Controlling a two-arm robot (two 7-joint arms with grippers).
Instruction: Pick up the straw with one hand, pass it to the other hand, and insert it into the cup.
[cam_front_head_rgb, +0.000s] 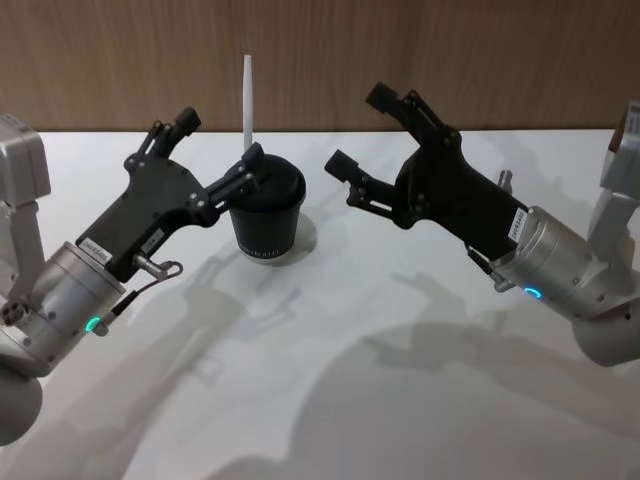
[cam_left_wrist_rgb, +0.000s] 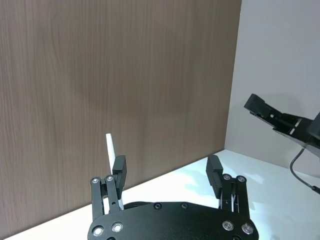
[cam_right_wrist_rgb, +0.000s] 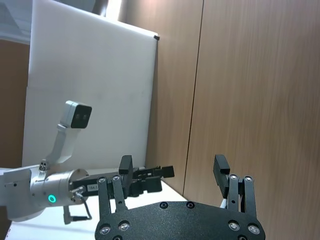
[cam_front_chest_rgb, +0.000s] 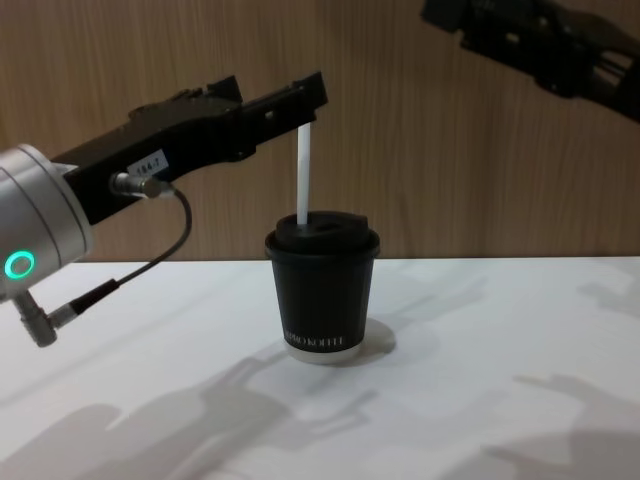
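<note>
From the head view I see the cup (cam_front_head_rgb: 268, 214) on the white table (cam_front_head_rgb: 400, 400) near the wooden wall (cam_front_head_rgb: 450, 50), lid on, with the straw (cam_front_head_rgb: 247, 98) standing upright in the lid and rising well above it. The cup is black with faint white lettering low on its side and a pale bottom rim; the straw is thin, straight and white. My left claw (cam_front_head_rgb: 222, 150) has its fingers spread, the near fingertip over the lid's edge, the straw beside that fingertip. My right claw (cam_front_head_rgb: 362, 126) hangs open just to the right of the cup, not touching it.

In the left wrist view the left claw (cam_left_wrist_rgb: 167, 171) has its fingers parted, and the straw (cam_left_wrist_rgb: 109, 150) shows just beside one finger, against the wall (cam_left_wrist_rgb: 115, 75). The right claw's fingertip (cam_left_wrist_rgb: 260, 107) sits farther off.

In the right wrist view the right claw (cam_right_wrist_rgb: 174, 167) is open with nothing between its fingers; the left claw (cam_right_wrist_rgb: 159, 172) and its green-lit wrist lie beyond.

The chest view shows the cup (cam_front_chest_rgb: 322, 290) from the side, with the straw (cam_front_chest_rgb: 302, 172) seated in its lid. The left claw (cam_front_chest_rgb: 290, 100) is level with the straw's top; the right claw (cam_front_chest_rgb: 470, 22) is high at the upper right.
</note>
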